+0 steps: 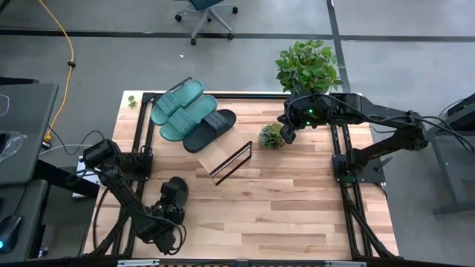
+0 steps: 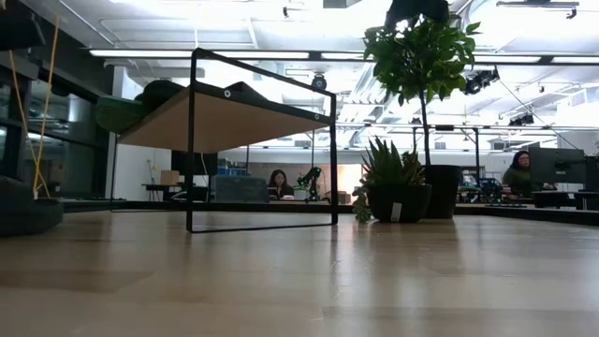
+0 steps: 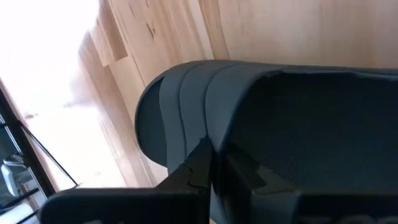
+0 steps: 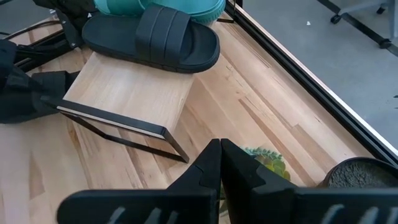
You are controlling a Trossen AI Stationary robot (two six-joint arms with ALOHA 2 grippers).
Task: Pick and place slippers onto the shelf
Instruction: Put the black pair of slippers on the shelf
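**Stock on the shelf: three slippers; fourth in my left gripper**

Hidden or unclear: the black slipper [image 3: 280,124] in my left gripper [image 1: 172,194] fills most of the left wrist view; only its strap end shows there, the rest cut off. My left fingers [image 3: 199,165] are clenched on its strap. From above, this slipper is hard to separate from the dark arm. In the low view the shelf [image 2: 225,117] is seen from underneath, so the slippers on it appear only as dark and green humps over its edge.

Shelf [image 1: 223,152]: slanted wood board in a black wire frame, mid-table. At its upper end lie two teal slippers [image 1: 178,110] side by side and one black slipper [image 1: 210,130] just beside them; the lower part of the board is bare.

My right gripper [image 4: 221,155]: fingers pressed together, holding nothing, hovering over a small potted succulent [image 1: 272,136].

Surface: butcher-block tabletop [image 1: 297,200]. A tall potted plant [image 1: 308,65] stands at the far edge.

Room: grey floor, an office chair [image 1: 208,13], a yellow cable [image 1: 68,44]; people seated at desks far behind.
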